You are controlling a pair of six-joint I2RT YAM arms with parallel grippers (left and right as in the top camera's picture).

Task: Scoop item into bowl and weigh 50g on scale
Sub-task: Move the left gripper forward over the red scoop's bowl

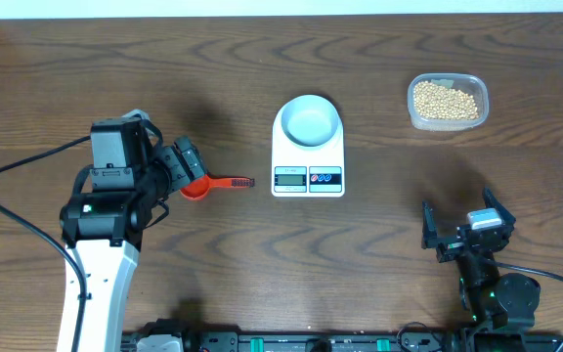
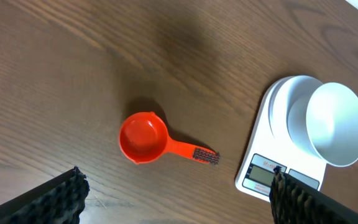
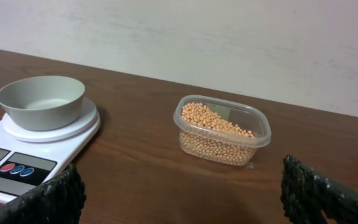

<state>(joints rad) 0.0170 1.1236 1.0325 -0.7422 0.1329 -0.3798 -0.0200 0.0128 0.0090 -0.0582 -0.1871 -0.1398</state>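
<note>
The tan-yellow beans (image 1: 446, 101) fill a clear plastic tub at the back right and also show in the right wrist view (image 3: 216, 127). The pale blue-white bowl (image 1: 308, 120) stands empty on the white scale (image 1: 308, 178). Both show in the left wrist view, bowl (image 2: 337, 124) and scale (image 2: 263, 174), and in the right wrist view, bowl (image 3: 41, 109) and scale (image 3: 23, 165). An orange scoop (image 1: 198, 186) lies on the table left of the scale (image 2: 143, 137). My left gripper (image 1: 184, 168) is open high above the scoop's cup (image 2: 176, 182). My right gripper (image 1: 457, 223) is open and empty near the front right (image 3: 180, 171).
The clear tub (image 1: 481, 90) holding the beans stands right of the scale, apart from it (image 3: 258, 127). The table is dark brown wood. A pale wall rises behind the table's far edge in the right wrist view.
</note>
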